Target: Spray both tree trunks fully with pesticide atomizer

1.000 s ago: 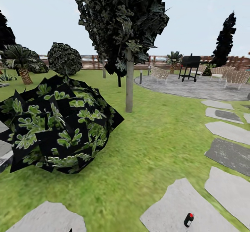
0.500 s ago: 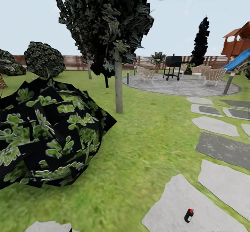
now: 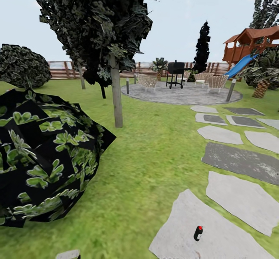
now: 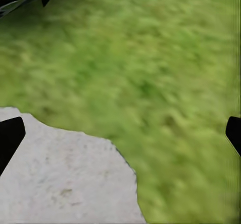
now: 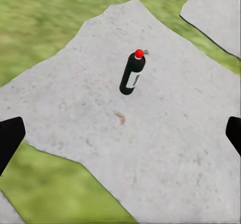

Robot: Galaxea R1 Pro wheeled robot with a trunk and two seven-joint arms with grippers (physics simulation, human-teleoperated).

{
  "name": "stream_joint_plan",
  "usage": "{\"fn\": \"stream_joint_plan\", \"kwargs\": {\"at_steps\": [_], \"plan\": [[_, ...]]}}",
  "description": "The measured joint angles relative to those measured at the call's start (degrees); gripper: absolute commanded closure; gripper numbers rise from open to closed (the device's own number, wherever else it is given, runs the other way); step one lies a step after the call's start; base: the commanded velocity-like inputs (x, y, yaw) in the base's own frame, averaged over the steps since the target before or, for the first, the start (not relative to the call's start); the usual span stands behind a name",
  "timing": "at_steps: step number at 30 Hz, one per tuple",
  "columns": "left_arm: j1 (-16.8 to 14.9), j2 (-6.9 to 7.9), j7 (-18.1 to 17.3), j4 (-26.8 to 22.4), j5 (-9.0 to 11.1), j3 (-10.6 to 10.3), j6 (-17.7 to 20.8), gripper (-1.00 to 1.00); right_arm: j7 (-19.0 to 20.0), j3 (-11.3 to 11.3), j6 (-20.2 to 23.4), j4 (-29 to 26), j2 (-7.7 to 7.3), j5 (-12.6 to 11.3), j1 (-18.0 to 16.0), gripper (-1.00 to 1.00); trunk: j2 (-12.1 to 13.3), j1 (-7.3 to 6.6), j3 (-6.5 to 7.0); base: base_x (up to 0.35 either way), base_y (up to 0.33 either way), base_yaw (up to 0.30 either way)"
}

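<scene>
The pesticide atomizer (image 3: 198,233), a small black bottle with a red cap, stands on a grey paving stone (image 3: 217,239) low in the head view. In the right wrist view the atomizer (image 5: 132,74) stands upright on that stone, some way beyond my open right gripper (image 5: 120,136), whose dark fingertips (image 5: 10,141) sit far apart. My left gripper (image 4: 120,136) is open over grass and a stone slab (image 4: 60,179). A tall tree with a bare grey trunk (image 3: 117,104) rises from the lawn ahead. A thinner trunk (image 3: 82,81) stands farther back by the fence.
A big dark leafy bush (image 3: 42,154) fills the left foreground. Stepping stones (image 3: 236,160) run along the right toward a round paved patio (image 3: 182,94) with chairs and a black grill (image 3: 175,73). A playhouse with a blue slide (image 3: 242,63) and a slat fence (image 3: 66,69) lie beyond.
The whole head view has shifted left, so the camera has turned right: the playhouse and slide have come into sight. The atomizer stays on its stone.
</scene>
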Motion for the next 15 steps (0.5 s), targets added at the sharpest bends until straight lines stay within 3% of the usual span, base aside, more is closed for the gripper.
{"fn": "stream_joint_plan", "kwargs": {"at_steps": [15], "plan": [[0.0,0.0,0.0,0.0,0.0,0.0,0.0,-1.0,0.03,0.0,0.0,-0.08,0.0,0.0,0.0,-1.0,0.0,0.0,0.0,0.0,0.0,-0.265]]}}
